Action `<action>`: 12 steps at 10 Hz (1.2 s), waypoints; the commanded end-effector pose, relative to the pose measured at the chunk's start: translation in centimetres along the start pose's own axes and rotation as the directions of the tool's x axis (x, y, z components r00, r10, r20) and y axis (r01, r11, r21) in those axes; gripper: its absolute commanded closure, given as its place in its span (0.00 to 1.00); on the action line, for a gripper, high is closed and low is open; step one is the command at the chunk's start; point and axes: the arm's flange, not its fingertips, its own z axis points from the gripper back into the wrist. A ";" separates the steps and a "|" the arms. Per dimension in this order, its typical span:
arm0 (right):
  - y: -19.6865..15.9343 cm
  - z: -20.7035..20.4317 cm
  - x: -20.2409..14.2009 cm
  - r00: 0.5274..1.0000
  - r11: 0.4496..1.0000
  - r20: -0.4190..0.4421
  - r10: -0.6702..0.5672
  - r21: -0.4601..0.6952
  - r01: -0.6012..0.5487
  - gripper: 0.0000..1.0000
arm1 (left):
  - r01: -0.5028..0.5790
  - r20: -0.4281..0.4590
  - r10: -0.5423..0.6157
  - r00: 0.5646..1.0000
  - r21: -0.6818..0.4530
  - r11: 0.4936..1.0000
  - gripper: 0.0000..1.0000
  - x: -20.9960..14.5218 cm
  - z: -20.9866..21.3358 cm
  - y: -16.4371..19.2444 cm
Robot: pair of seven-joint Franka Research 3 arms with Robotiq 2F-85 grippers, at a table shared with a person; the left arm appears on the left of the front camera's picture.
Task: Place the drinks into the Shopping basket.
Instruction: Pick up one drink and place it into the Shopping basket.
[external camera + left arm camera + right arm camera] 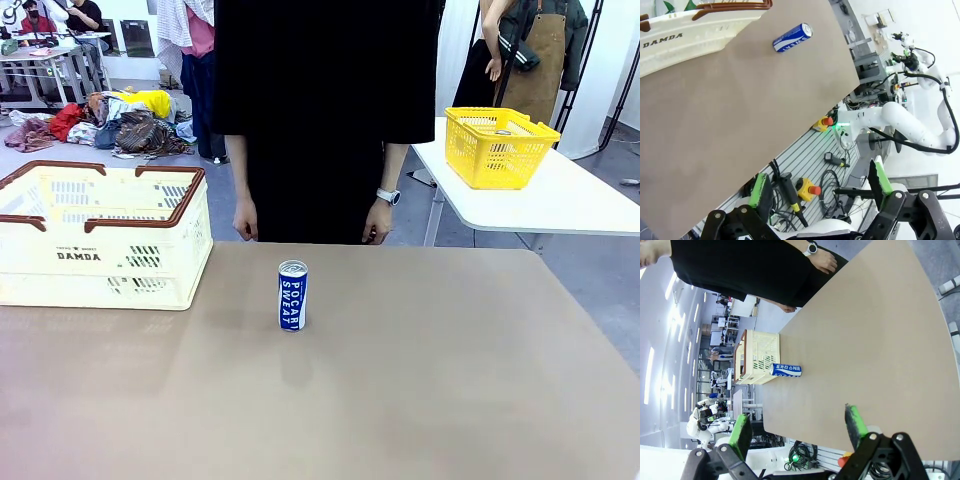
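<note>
Now my left hand [818,175] and right hand [797,415] gape wide, empty. A Pocari Sweat can [292,295] stands upright on the tabletop [420,390], apart from the Shopping basket [60,282] at its far-left corner.

- The brown worktop [430,380] is plain and matte.
- A blue-and-white POCARI SWEAT can [292,296] stands upright near its middle.
- The cream Shopping basket [40,280] sits at its far left, well apart from the can.

Front camera looks across table [420,380] toward person [320,100]; both wrist cameras rolled, well back, sharing table, can [292,295]
</note>
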 end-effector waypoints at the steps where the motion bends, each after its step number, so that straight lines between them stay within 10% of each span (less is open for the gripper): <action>1: 0.1 0.1 0.2 1.000 0.999 0.007 0.022 0.023 -0.022 0.00 | -0.007 0.007 0.007 1.000 -0.021 1.000 0.00 -0.1 0.2 -0.2; 12: 0.1 0.1 0.2 1.000 0.999 0.007 0.022 0.023 -0.022 0.00 | -0.007 0.007 0.007 1.000 -0.021 1.000 0.00 -0.1 0.2 -0.2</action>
